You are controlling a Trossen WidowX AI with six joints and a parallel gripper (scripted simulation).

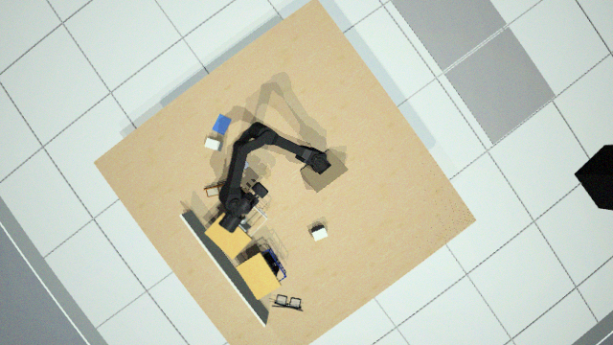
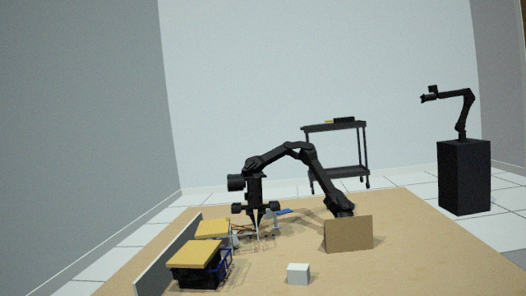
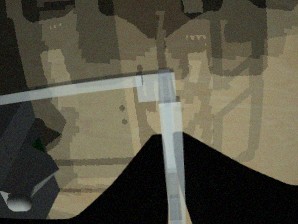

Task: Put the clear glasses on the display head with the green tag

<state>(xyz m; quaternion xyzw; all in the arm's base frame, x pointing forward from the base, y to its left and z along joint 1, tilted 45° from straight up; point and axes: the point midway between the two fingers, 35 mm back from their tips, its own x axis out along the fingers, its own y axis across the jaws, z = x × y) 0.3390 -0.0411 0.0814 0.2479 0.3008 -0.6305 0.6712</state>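
The black arm (image 2: 288, 150) rises from its base, folds at the elbow and drops its wrist straight down, fingers pointing at the tabletop; the gripper (image 2: 256, 219) pinches the clear glasses (image 3: 164, 96) by the front frame, hanging beside the yellow-topped display heads. The nearer yellow-topped display head wears blue glasses.

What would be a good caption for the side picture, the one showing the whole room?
Black robot arm reaching down, gripper shut on clear glasses beside two yellow-topped display heads.
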